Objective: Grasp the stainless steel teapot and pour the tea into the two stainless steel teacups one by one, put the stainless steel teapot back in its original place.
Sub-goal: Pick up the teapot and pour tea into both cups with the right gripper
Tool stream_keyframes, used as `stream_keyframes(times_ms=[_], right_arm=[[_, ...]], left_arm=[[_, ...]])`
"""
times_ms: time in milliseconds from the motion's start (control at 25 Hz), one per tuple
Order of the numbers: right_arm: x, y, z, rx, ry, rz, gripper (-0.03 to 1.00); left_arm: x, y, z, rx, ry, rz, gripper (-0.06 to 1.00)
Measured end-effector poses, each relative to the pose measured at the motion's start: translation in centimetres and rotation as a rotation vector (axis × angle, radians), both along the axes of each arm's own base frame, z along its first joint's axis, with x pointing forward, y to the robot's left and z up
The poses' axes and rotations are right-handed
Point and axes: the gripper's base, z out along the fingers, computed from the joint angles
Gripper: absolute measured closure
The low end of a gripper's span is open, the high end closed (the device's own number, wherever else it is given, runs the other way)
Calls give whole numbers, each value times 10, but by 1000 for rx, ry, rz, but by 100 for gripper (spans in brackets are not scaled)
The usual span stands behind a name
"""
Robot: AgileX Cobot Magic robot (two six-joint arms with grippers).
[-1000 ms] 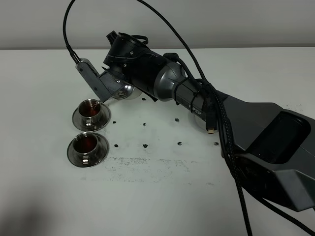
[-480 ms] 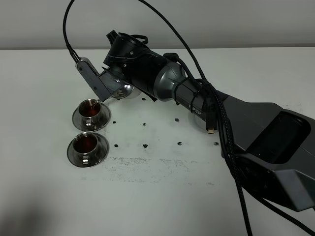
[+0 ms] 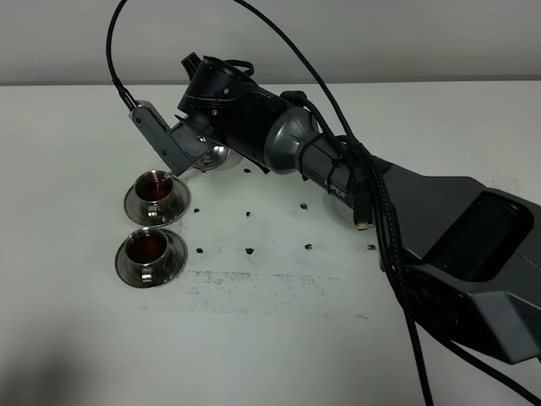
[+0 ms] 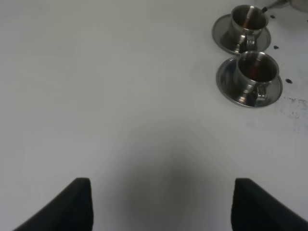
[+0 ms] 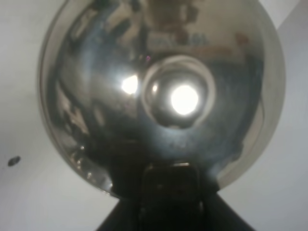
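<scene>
Right claw clamped on stainless steel teapot, tilted above the far teacup; left claw wide, empty.

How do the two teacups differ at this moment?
The far cup sits right under the tilted teapot's spout tip; the near cup stands clear of it. The far cup is next to the teapot; the near cup lies further from it. Both are small steel cups on saucers, holding dark red tea.
</scene>
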Motion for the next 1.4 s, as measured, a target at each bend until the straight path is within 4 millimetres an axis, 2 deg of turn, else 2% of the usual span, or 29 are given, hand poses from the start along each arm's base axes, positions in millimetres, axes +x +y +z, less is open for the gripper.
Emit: stream_keyframes(times_ms=[560, 1400], right_arm=[[0, 0, 0, 64, -5, -71, 78], [-10, 9, -7, 34, -19, -115, 78]], left_arm=[[0, 0, 0, 0, 0, 0, 36], [0, 0, 0, 0, 0, 0, 36]])
